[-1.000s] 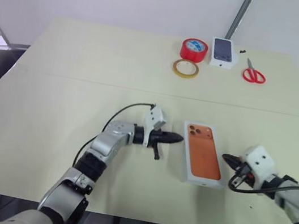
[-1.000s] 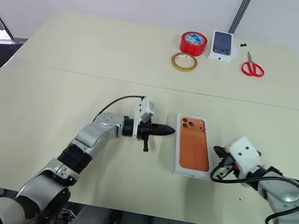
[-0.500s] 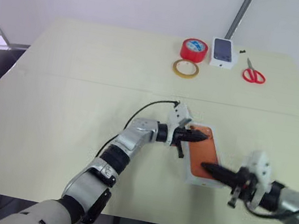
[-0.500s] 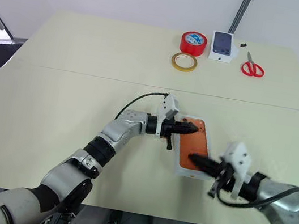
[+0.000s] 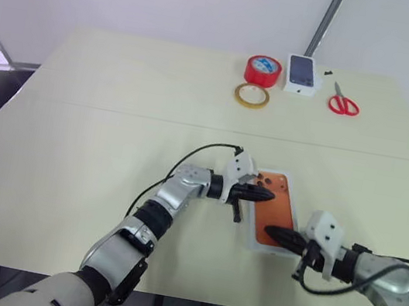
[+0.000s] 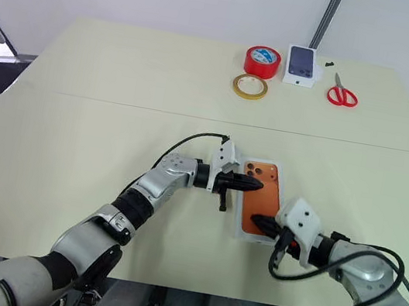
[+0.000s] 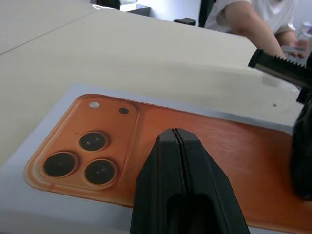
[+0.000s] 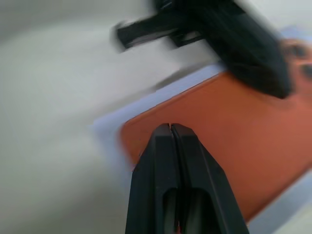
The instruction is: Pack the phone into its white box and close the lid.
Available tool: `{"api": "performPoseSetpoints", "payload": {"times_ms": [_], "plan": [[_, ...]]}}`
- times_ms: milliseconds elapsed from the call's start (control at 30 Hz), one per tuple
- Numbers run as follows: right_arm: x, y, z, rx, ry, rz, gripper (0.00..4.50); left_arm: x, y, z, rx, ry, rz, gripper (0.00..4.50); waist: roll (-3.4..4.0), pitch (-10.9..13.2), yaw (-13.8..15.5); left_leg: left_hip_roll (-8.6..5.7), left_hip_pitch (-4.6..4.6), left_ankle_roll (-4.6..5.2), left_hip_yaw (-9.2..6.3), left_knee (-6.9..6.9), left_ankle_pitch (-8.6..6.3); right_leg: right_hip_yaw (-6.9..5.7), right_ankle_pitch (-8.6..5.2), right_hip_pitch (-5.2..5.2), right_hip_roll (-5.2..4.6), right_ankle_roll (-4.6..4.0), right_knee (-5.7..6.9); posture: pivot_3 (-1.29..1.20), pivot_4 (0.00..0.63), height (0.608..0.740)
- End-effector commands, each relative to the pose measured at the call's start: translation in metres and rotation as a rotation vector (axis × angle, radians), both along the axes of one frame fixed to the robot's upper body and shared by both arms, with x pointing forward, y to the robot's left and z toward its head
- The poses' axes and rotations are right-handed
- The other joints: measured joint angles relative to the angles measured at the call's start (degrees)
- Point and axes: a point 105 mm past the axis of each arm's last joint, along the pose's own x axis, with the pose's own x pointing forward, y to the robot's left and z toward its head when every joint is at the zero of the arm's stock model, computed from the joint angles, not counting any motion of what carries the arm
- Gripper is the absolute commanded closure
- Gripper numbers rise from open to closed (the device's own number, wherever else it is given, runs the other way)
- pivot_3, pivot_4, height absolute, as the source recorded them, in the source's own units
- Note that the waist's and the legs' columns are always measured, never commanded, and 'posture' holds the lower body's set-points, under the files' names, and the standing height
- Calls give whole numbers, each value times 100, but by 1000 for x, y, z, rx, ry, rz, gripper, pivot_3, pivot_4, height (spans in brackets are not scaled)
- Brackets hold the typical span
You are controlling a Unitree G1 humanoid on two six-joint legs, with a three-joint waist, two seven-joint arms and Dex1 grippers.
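Seating looks done, judging by the head views: the phone [image 5: 272, 209] is out of sight, and the lid with its orange picture sits on the white box [image 5: 252, 239] at the near-centre of the table [image 5: 97, 135]. What's left is pressing the lid shut. Left gripper [image 5: 263, 196] comes in from the left with its tip over the pictured phone's camera end, jaws pressed together, holding nothing. Right gripper [image 5: 273, 233] comes in from the right at the pictured phone's near end, also closed and empty. Can't tell if either tip actually touches the lid. Far side of the table: red tape roll [image 5: 264, 69], tan tape ring [image 5: 252, 95], small box with a phone picture [image 5: 302, 73], scissors [image 5: 343, 104], all well apart from the work.

Left wrist view: fingers shut tight just above the orange-copper back pictured on the lid; printed camera bump [image 7: 84, 151] with three dark lenses sits beside them, thin white rim of the lid around it. A person's arm [image 7: 243, 27] shows beyond the table's far edge.

Right wrist view: blurred, fingers shut over the pictured phone's rounded near corner, white lid edge around it, other gripper dark across the far end.
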Motion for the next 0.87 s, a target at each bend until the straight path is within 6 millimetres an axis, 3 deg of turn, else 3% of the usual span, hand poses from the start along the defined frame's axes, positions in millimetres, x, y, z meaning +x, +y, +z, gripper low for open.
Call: {"api": "performPoseSetpoints", "payload": {"times_ms": [33,67,133,300,367,633,767,867], "plan": [[25,-4,38,192,-82,-118,4500,15,19,38,-132,39,48,3964,-12,9,-33,0,0,0,0,-1,0,0,0,-1,0,0,1,0,150,740],[29,-2,48,264,-90,-124,4500,16,27,48,-154,26,48,3725,-9,10,-40,4,-5,-1,0,-1,0,0,0,-9,2,-1,5,0,150,740],[32,3,60,284,-138,-100,3653,20,45,61,-149,-41,86,2777,-7,10,-30,5,-14,-2,0,-2,1,0,0,-22,2,-1,12,0,150,740],[39,2,62,224,-201,-67,1032,26,108,73,-83,-202,218,125,0,6,10,4,-20,-5,0,-8,1,1,1,-29,-2,-1,9,0,150,740],[37,-10,57,193,-202,-75,61,29,138,71,-64,-193,309,0,0,6,16,1,-22,-5,0,-8,1,0,1,-29,-6,-1,7,0,150,740],[18,-56,56,76,-218,-60,61,0,226,50,69,-211,477,0,6,9,6,2,-30,-6,1,-7,1,1,0,-34,-13,-2,2,0,150,740],[23,-78,53,35,-230,-96,61,-13,253,35,185,-228,532,0,8,9,-3,3,-25,-6,2,-11,0,2,0,-31,-16,-4,1,0,150,740],[28,-82,52,17,-231,-86,61,-15,268,31,206,-227,572,0,12,10,1,2,-24,-6,4,-12,0,2,0,-31,-19,-6,1,0,150,740]]}}
